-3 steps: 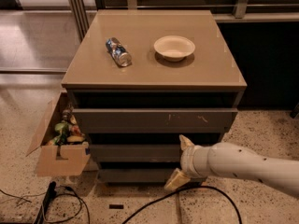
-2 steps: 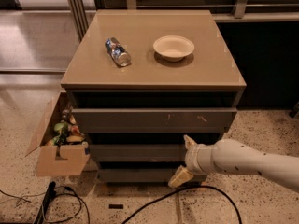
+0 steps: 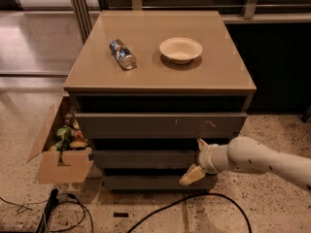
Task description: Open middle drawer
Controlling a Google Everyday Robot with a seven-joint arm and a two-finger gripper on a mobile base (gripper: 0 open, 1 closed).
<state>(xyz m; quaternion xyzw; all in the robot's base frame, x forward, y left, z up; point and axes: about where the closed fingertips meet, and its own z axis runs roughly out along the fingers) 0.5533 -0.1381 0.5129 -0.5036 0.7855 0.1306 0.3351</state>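
The cabinet has three drawer fronts. The middle drawer (image 3: pixel 146 158) is a plain grey-brown front, pulled out no farther than the others. It sits below the taller top front (image 3: pixel 160 125), which has small red and white scuffs. My gripper (image 3: pixel 195 160) is at the right end of the middle drawer front. Its fingers are spread, one fingertip (image 3: pixel 200 143) above the front's top edge and the other below its bottom edge. The white arm reaches in from the right. The drawer's inside is hidden.
A crushed can (image 3: pixel 122 54) and a white bowl (image 3: pixel 181 49) lie on the cabinet top (image 3: pixel 218 76). The bottom drawer front (image 3: pixel 150 182) is near the floor. An open cardboard box (image 3: pixel 63 152) of items stands at the left. Black cables (image 3: pixel 160 212) run across the floor.
My gripper and arm have shifted slightly to the right along the middle drawer front. The drawers have not visibly moved.
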